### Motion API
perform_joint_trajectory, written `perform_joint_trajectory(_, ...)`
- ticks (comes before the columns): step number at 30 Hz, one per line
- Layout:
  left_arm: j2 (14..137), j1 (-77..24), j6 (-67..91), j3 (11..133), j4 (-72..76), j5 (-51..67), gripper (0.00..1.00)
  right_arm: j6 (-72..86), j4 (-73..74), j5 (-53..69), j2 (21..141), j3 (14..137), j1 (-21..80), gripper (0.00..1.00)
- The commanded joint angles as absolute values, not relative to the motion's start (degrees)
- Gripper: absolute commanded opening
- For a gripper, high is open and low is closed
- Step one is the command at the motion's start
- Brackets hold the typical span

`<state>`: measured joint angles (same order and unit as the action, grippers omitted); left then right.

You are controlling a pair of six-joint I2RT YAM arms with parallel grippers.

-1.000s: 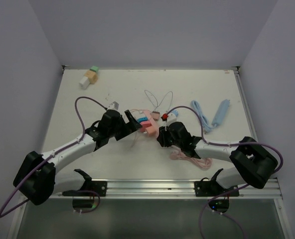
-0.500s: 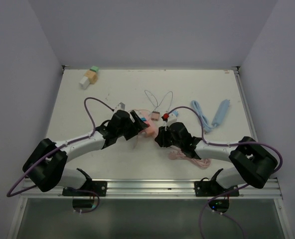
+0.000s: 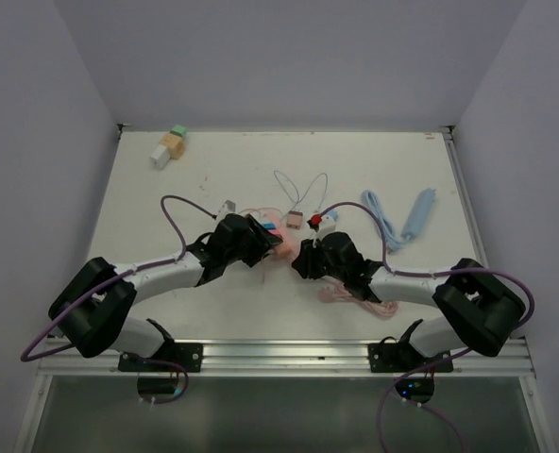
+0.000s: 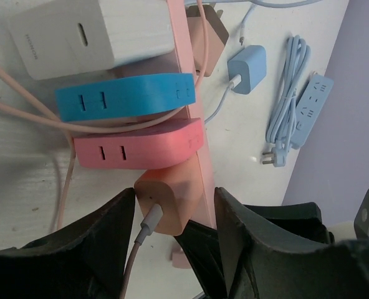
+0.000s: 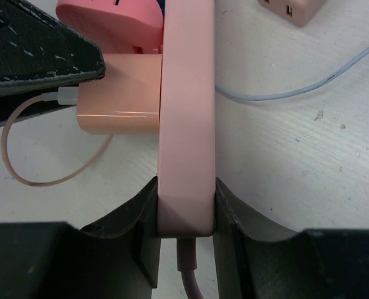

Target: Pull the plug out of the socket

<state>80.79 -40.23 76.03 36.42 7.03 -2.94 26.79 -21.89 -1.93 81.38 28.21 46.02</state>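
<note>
A pink socket strip (image 4: 186, 59) (image 5: 186, 124) lies mid-table (image 3: 281, 241). Its end sits in my right gripper (image 5: 186, 184) (image 3: 303, 257), shut tight on both sides of it. A peach plug (image 4: 172, 202) (image 5: 119, 93) with a pale cable sits in the strip's nearest outlet. My left gripper (image 4: 175, 196) (image 3: 261, 236) straddles this plug, jaws partly narrowed. One finger (image 4: 125, 215) touches the plug's outer edge. The other finger (image 4: 228, 215) stands by the strip with a sliver of strip showing between it and the plug.
Pink (image 4: 138, 144), blue (image 4: 125, 96) and white (image 4: 91, 31) plugs fill the strip's other outlets. A blue charger (image 4: 247, 65), blue cable and blue strip (image 3: 419, 212) lie to the right. A coiled pink cord (image 3: 355, 300) lies under the right arm. Stacked blocks (image 3: 171, 146) sit far left.
My left arm has slid right onto the strip, and its jaws have narrowed from wide open to close around the peach plug. The right gripper has stayed shut on the strip.
</note>
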Motion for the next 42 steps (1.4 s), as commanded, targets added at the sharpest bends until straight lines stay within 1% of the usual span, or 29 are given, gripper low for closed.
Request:
perform_joint_trajectory(1,80.51,-41.31,82.86,34.63,12.13,-4.83,0.56,29.00,-31.64,-0.97,81.30,28.39,45.88,0.00)
perform_joint_trajectory(10,80.33,-43.07,87.36,31.47,15.81,-7.56,0.56,30.50,-33.13,-0.18,82.26,28.13,45.62,0.00)
perform_joint_trajectory(19,81.12,-43.15,90.26,30.06,21.88,-10.81,0.51,31.37,-34.28,-0.18,82.88,27.95,45.62,0.00)
perform_joint_trajectory(33,84.29,-44.21,94.04,28.39,27.77,-11.60,0.49,36.29,-39.55,3.51,84.37,26.02,44.56,0.00)
perform_joint_trajectory(39,84.29,-44.30,94.04,28.30,29.00,-12.83,0.41,37.09,-40.43,4.48,85.43,26.01,44.12,0.00)
perform_joint_trajectory(42,84.37,-44.30,94.04,28.56,29.00,-13.09,0.35,37.09,-40.60,4.48,85.61,26.02,44.12,0.00)
